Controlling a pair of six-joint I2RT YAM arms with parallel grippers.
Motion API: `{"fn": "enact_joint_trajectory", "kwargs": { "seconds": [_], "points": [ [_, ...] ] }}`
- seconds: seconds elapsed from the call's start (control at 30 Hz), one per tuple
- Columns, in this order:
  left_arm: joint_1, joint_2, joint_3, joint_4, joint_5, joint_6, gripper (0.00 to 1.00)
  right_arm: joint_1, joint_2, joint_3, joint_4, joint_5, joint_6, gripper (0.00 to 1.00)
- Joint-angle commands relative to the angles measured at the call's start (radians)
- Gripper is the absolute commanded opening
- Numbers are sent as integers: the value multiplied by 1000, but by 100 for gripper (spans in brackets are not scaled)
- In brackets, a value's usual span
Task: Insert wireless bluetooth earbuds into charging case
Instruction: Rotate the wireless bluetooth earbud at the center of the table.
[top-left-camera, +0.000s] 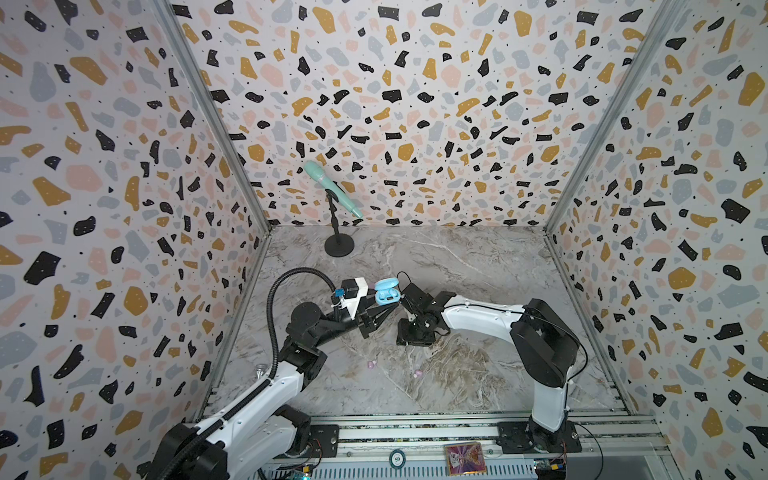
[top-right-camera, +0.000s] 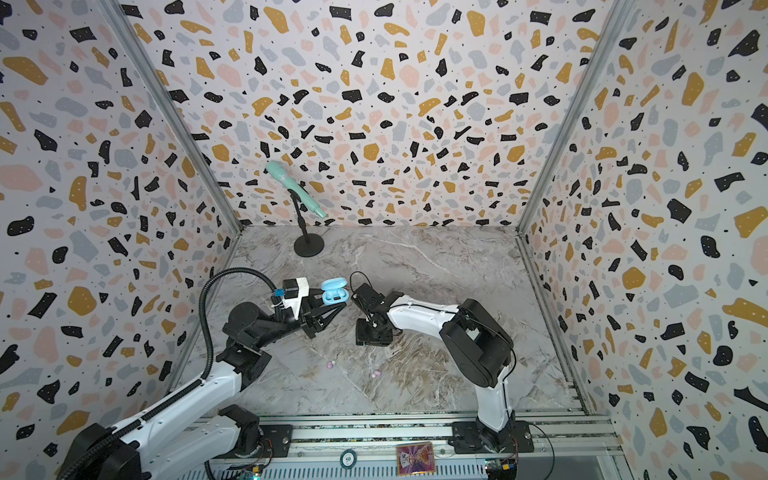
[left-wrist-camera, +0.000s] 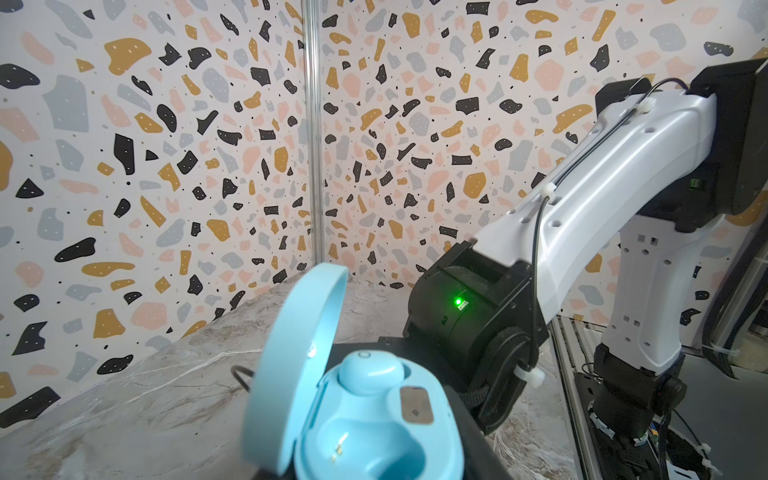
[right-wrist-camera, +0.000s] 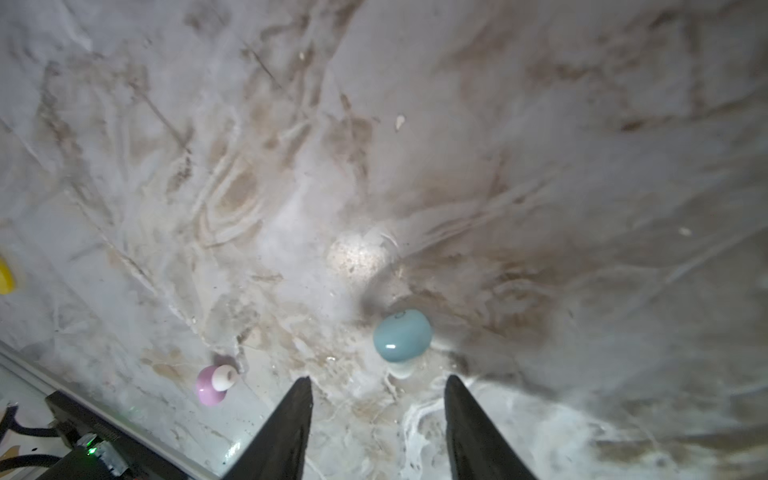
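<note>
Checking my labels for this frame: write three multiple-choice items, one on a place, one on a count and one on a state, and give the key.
1. The loose blue earbud lies:
A) on the front rail
B) on the marble table, just ahead of the right gripper
C) on the microphone stand's base

2. Earbuds seated in the blue case:
A) none
B) two
C) one

3. The case's lid is:
A) open
B) shut
C) off, lying on the table

Key:
1 B: the right wrist view shows it on the marble beyond the parted fingertips.
2 C: one blue bud fills a socket and the other socket is bare.
3 A: the lid stands up from its hinge.
</note>
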Motion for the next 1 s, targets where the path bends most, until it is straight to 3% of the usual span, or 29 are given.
{"fn": "enact_joint_trajectory", "kwargs": {
  "seconds": [0.0, 0.6, 0.97],
  "points": [
    [8, -27, -16, 70, -6, -13, 12, 6, 14, 58, -39, 12, 27, 51],
    [14, -42, -23, 73, -16, -15, 12, 15, 128, 179, -137, 80, -38, 45],
    [17, -36, -24, 82, -16, -24, 12, 31, 149, 188, -182, 126, -71, 36]
  ]
}}
